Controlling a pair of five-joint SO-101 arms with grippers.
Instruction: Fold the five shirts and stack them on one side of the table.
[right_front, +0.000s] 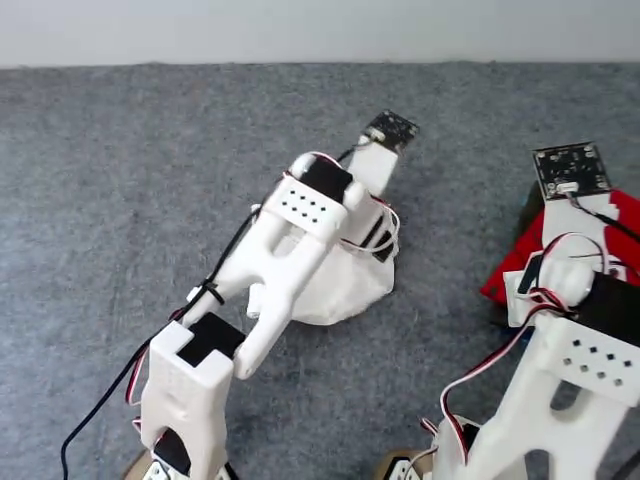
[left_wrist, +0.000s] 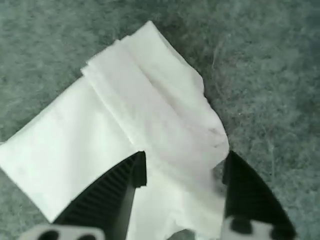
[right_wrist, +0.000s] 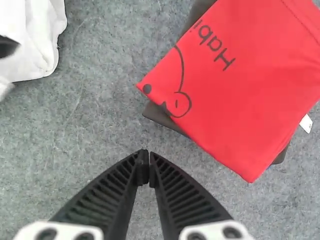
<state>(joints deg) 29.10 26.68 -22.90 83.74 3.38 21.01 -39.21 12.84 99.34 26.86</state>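
A white shirt (left_wrist: 150, 115), partly folded with a doubled strip along one side, lies on the grey table (right_front: 120, 200) at its middle (right_front: 345, 285). My left gripper (left_wrist: 182, 172) is open just above it, one finger over the cloth and the other at its edge. A red shirt (right_wrist: 240, 75) with black print lies folded on top of a stack at the table's right side (right_front: 505, 280). A dark shirt (right_wrist: 156, 114) peeks out beneath it. My right gripper (right_wrist: 149, 169) is shut and empty over bare table, just in front of the stack's corner.
The left arm (right_front: 290, 250) reaches over the white shirt and hides much of it in the high view. The right arm (right_front: 570, 340) stands at the right front. A light wall (right_front: 300, 30) borders the table's far edge.
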